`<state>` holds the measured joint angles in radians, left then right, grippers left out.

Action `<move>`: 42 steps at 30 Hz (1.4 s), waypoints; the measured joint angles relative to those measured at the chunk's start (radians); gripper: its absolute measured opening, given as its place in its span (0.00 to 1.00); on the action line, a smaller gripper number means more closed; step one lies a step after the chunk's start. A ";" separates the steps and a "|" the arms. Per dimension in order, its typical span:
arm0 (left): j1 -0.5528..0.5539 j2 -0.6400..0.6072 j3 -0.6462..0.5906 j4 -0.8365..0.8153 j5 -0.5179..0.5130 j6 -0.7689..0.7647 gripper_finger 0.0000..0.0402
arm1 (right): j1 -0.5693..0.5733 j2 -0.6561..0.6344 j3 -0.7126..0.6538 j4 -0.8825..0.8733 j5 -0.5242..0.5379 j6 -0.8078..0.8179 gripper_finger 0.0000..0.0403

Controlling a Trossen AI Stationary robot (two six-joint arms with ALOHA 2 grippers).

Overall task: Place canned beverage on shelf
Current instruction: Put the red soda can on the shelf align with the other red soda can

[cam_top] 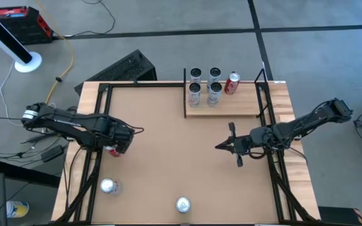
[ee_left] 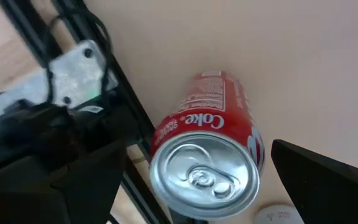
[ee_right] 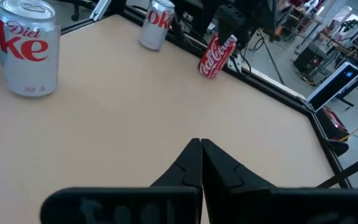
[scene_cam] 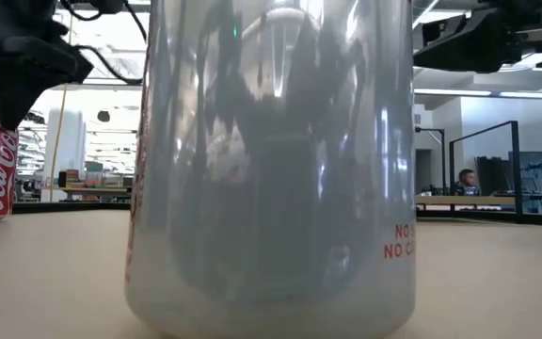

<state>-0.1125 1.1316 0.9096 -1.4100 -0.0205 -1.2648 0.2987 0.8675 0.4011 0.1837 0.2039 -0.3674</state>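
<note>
left wrist view: red coke can (ee_left: pixel 207 155) between spread left tool (ee_left: pixel 197 186) fingers | high view: can mostly hidden

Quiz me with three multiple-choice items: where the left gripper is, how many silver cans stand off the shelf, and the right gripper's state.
1. The left gripper is at:
A. the pale shelf
B. a red cylindrical Coke can near the table's left side
C. a silver can

2. Silver metal cans standing on the smooth brown tabletop:
A. one
B. two
C. four

3. The right gripper is:
A. open
B. shut on a can
C. shut, empty

Answers:
1. B, its open fingers flank the can.
2. B, both stand near the front edge.
3. C, its fingertips meet over bare board.
</note>
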 joint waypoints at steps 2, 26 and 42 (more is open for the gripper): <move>0.000 -0.010 -0.034 0.027 0.023 0.000 0.96 | 0.000 0.001 0.000 0.002 0.000 0.000 0.06; 0.000 -0.020 -0.158 0.330 0.061 0.026 0.70 | 0.000 0.002 0.000 -0.004 0.000 0.021 0.06; 0.003 0.447 0.367 0.746 -0.038 0.400 0.70 | -0.015 0.002 0.000 0.007 0.001 -0.008 0.06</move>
<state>-0.1093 1.5790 1.2762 -0.6642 -0.0582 -0.8645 0.2837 0.8700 0.4011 0.1905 0.2050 -0.3756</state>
